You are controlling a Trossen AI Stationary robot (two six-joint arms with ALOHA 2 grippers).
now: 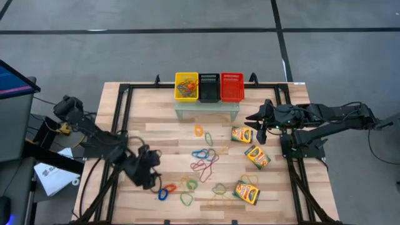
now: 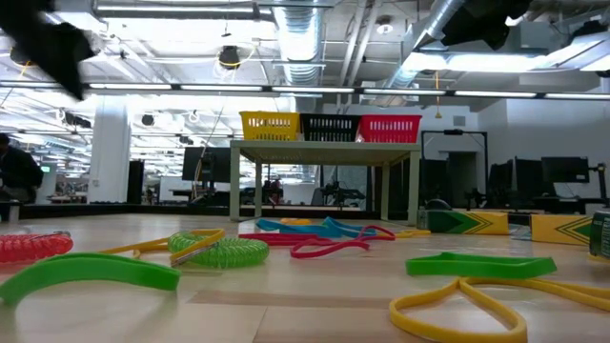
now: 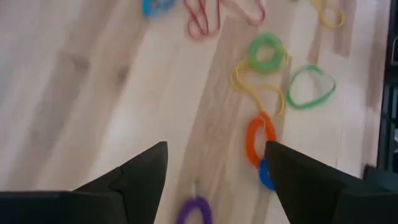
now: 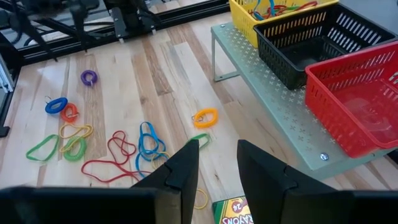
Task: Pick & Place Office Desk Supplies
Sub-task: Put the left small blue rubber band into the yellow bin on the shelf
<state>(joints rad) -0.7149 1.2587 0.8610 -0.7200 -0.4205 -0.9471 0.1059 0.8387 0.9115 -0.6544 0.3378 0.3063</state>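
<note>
Left gripper (image 3: 214, 180) is seen partly open, empty, an orange band (image 3: 259, 138) just ahead. Bands inside the yellow basket (image 4: 249, 14) are shown only by high and right wrist cams; right gripper (image 4: 217, 165) is narrowly parted, nothing held.

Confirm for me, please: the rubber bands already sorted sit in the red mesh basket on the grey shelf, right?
Not quite: the sorted rubber bands sit in the yellow mesh basket, as the high view shows. The red mesh basket on the grey shelf holds none.
</note>
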